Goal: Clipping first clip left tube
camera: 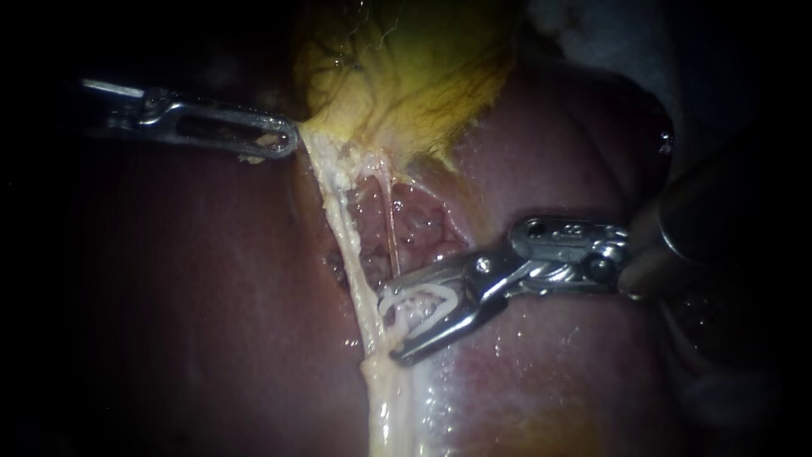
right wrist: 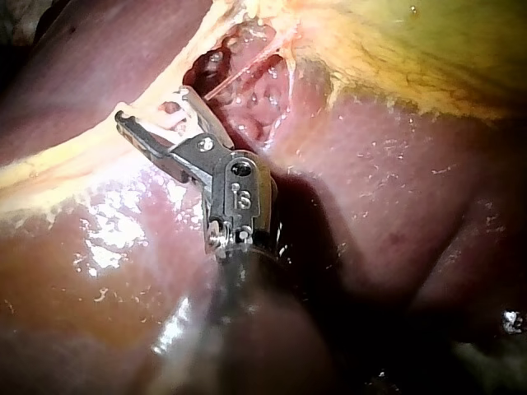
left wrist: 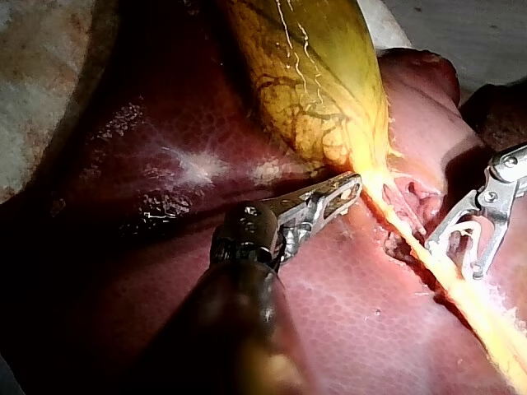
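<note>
Pincer, right instrument: spread wide, holding white clip, tips just beside left tube. Left instrument pincer: gripping gallbladder edge.

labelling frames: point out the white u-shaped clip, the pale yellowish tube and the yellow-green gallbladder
white u-shaped clip (camera: 419,293): endoscope view, its upper arm
pale yellowish tube (camera: 345,245): endoscope view, mid-length
yellow-green gallbladder (camera: 406,76): endoscope view, lower body

The left instrument reaches in level, its jaws pressed together on the gallbladder edge; the right instrument slants downward, its jaws spread, holding a clip.
</note>
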Motion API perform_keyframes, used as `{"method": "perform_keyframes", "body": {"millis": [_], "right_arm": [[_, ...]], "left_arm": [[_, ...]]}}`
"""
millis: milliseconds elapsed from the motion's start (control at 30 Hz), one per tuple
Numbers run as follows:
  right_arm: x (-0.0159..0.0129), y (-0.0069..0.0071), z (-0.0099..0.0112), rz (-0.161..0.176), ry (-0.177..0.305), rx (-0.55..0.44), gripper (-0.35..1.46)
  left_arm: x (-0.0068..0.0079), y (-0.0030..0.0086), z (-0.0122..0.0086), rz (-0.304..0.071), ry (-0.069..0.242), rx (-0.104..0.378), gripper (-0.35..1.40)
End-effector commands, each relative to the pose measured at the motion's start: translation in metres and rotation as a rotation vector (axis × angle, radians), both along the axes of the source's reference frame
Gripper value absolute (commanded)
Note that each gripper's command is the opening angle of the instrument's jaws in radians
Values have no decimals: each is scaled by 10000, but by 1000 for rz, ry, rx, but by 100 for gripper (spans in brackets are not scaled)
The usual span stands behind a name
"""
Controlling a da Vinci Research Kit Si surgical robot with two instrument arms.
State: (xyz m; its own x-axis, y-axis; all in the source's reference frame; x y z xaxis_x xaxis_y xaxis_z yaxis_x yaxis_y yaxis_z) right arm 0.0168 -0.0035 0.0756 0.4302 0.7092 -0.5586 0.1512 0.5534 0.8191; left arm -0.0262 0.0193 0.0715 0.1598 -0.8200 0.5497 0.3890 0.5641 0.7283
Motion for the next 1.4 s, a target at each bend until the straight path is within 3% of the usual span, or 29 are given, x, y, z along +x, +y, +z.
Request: {"method": "perform_keyframes", "body": {"millis": [33,367,633,767,1133,1400], "right_arm": [[0,-1,5,1,-3,1,56],[1,1,31,9,-11,12,57],[10,6,37,37,28,36,57],[17,9,40,35,50,44,57],[38,11,43,-3,173,81,55],[45,2,34,-32,266,121,53]], "left_arm": [[0,0,0,0,0,0,-35],[0,0,0,0,0,0,-35],[-1,0,0,0,0,0,-35],[-1,0,0,0,0,0,-35],[0,0,0,0,0,0,-35],[2,1,-1,1,-1,1,-35]]}}
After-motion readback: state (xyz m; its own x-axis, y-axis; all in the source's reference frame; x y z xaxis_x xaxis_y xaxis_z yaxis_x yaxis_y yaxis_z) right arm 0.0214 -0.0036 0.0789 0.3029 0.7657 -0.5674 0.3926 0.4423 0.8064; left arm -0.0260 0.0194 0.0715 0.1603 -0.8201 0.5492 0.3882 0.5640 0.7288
